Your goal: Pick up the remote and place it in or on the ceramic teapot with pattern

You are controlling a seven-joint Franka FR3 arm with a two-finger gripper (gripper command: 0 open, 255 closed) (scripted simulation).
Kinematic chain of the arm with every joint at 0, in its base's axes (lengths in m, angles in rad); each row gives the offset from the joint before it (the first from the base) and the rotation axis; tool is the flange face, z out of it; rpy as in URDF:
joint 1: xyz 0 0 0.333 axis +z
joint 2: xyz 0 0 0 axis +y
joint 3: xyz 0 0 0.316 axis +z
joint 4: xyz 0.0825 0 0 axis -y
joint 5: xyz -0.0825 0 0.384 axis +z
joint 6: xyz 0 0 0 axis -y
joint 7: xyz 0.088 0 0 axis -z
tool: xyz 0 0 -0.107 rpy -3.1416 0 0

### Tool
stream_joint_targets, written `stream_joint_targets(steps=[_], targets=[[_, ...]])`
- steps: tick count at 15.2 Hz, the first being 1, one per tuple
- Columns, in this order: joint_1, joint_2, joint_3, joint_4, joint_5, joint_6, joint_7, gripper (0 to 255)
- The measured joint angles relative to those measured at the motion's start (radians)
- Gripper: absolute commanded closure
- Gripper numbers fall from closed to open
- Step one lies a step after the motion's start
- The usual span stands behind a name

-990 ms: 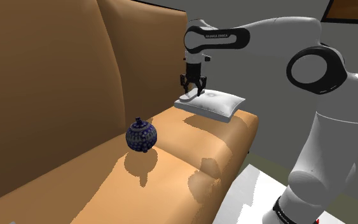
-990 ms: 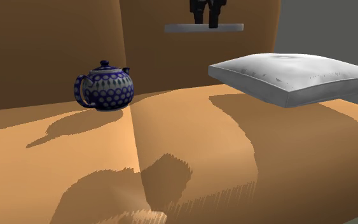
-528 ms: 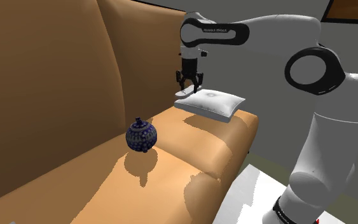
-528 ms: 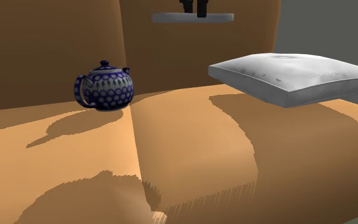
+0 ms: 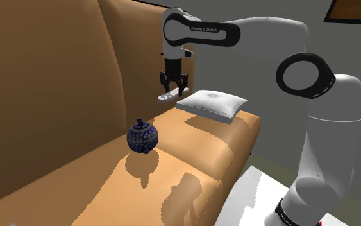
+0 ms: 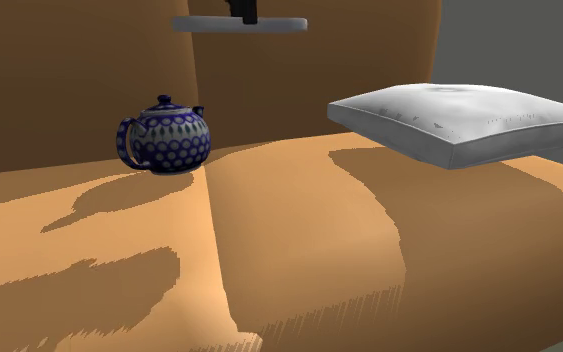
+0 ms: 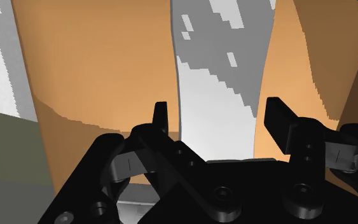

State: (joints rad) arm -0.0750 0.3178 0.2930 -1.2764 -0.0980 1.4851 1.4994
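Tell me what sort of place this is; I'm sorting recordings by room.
Probably a living room: a tan sofa with a white cushion at one end and a blue patterned teapot near the backrest. The gripper holds a grey remote above the seat.

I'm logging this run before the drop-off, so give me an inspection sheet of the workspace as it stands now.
Surface: tan sofa seat, shadowed in patches.
Job's things: grey remote held in the air above the seat; blue patterned teapot upright on the seat, lid on.
Clutter: white pillow at the sofa's end, apart from the teapot.
Grippers: gripper shut on the remote.
Cables: nothing seen.
Surroundings: grey wall; pale floor.
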Motion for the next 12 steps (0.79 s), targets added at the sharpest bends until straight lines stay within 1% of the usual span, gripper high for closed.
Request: stream_joint_targets(steps=[2, 4, 9, 11, 12], targets=[[0.040, 0.048, 0.013, 0.069, -0.013, -0.024, 0.045, 255], [0.075, 0.081, 0.024, 0.114, -0.022, -0.039, 0.086, 255], [0.198, 0.239, 0.040, 0.370, -0.067, -0.142, 0.183, 255], [0.278, 0.361, 0.034, 0.582, -0.097, -0.229, 0.214, 255], [0.287, 0.371, 0.035, 0.591, -0.099, -0.230, 0.222, 255]])
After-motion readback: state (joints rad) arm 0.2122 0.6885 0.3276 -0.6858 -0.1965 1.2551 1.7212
